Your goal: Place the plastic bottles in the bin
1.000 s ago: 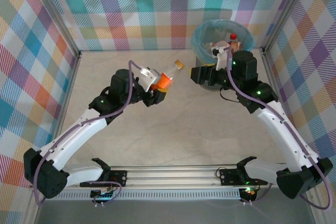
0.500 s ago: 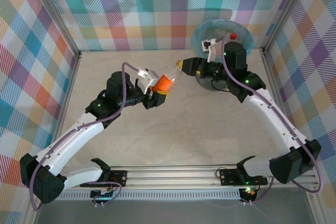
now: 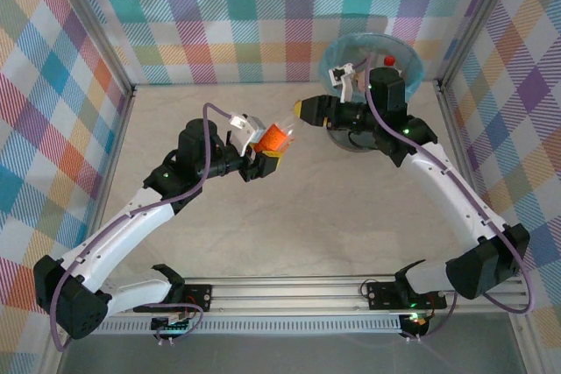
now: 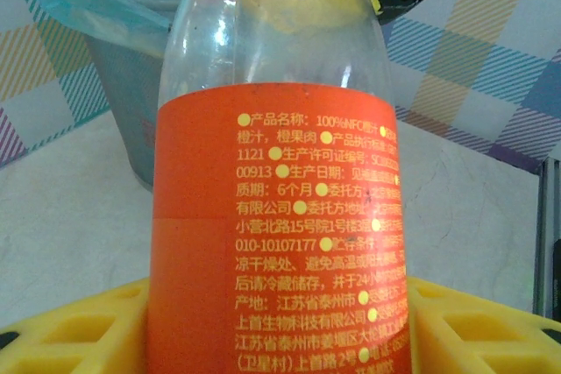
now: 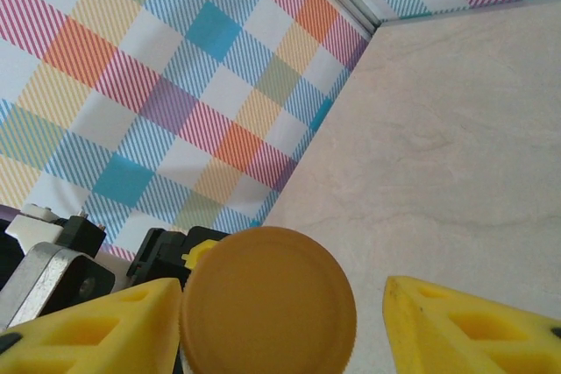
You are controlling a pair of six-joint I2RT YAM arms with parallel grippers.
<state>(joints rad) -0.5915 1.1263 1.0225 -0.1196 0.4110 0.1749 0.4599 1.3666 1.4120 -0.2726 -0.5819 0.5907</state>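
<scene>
The bin at 1 o'clock has a red-capped bottle in it, left fingers clamped on the orange-label bottle, right fingers open around its cap.

Carrier: orange label on the bottle, yellow print, left wrist view
Product line, as I read it: "产品名称: 100%NFC"
Contents: "橙汁, 橙果肉"
Shelf life: "6个月"
Number: "010-10107177"
Origin: "产地: 江苏省泰州市"
Address end: "上首路2号"
Line ends: wrap out of my sight
</scene>
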